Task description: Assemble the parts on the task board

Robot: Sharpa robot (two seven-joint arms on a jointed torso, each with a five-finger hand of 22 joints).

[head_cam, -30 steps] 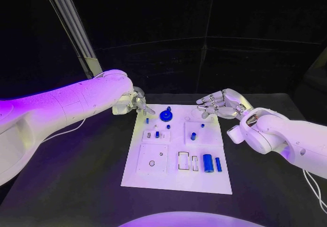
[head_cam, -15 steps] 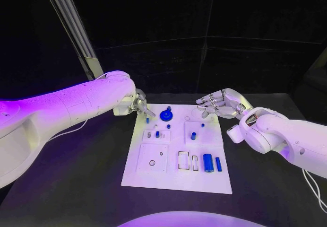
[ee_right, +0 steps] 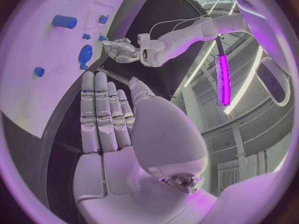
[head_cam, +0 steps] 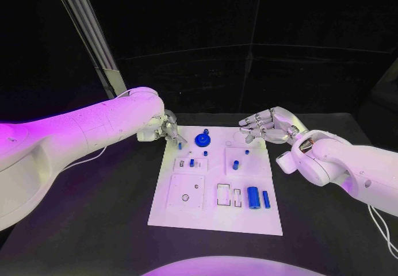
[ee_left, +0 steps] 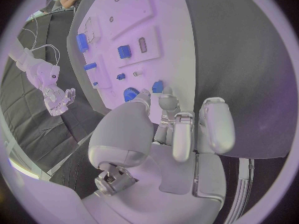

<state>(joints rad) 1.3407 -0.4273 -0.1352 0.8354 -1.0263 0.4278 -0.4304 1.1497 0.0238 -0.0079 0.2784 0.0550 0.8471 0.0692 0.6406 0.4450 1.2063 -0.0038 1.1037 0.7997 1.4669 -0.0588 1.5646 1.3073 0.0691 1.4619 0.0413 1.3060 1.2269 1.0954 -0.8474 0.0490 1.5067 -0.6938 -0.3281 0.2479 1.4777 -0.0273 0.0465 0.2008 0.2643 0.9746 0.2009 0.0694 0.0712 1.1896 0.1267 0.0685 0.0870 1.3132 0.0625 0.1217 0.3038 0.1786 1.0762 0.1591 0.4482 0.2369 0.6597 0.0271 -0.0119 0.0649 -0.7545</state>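
Note:
The white task board lies in the middle of the table. My left hand hovers at its far left corner with its fingers stretched toward a small blue part; I cannot tell whether they touch it. Nothing is in that hand. A round blue part stands just beside it. My right hand is held open over the far right corner, fingers straight and holding nothing. A thick blue cylinder and a thin blue bar lie at the near right.
More small blue parts stand mid-board: one peg on the right and another on the left. A slanted metal post rises behind my left arm. A white cable trails on the black table to the left.
My left hand has edged slightly toward the board's far left corner and the small blue part. The right hand has stayed still.

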